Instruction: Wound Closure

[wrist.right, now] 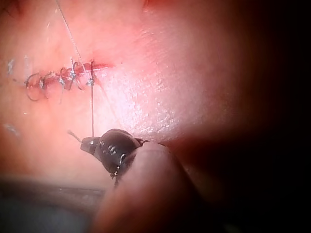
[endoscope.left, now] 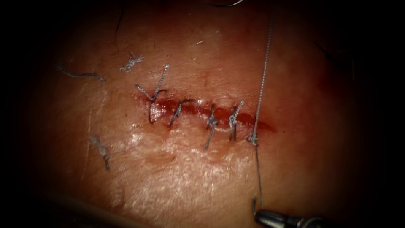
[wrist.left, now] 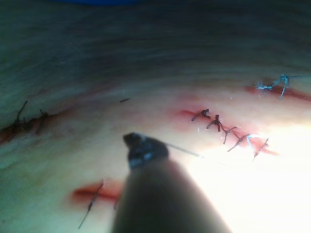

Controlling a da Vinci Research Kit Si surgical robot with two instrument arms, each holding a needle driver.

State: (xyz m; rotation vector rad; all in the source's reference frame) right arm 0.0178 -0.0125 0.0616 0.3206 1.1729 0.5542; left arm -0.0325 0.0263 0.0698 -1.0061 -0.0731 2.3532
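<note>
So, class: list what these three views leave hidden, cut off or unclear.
- Needle: a dark curve at the endoscope view's upper edge may be it; cut off.
- Thread: its far end leaves that same edge.
- Right tool: shut on the thread below the knot; its shaft is cut off by the lower edge.
- Left tool: a strand leaves its tip; blur hides the grip.

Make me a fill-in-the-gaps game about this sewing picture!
1. The right gripper is shut on the ____.
2. The thread meets the cut at its ____ end.
3. Another stretch of thread is held by the ____ gripper.
4. The fluid in the cut is ____.
Missing words: thread, right, left, red.
</note>
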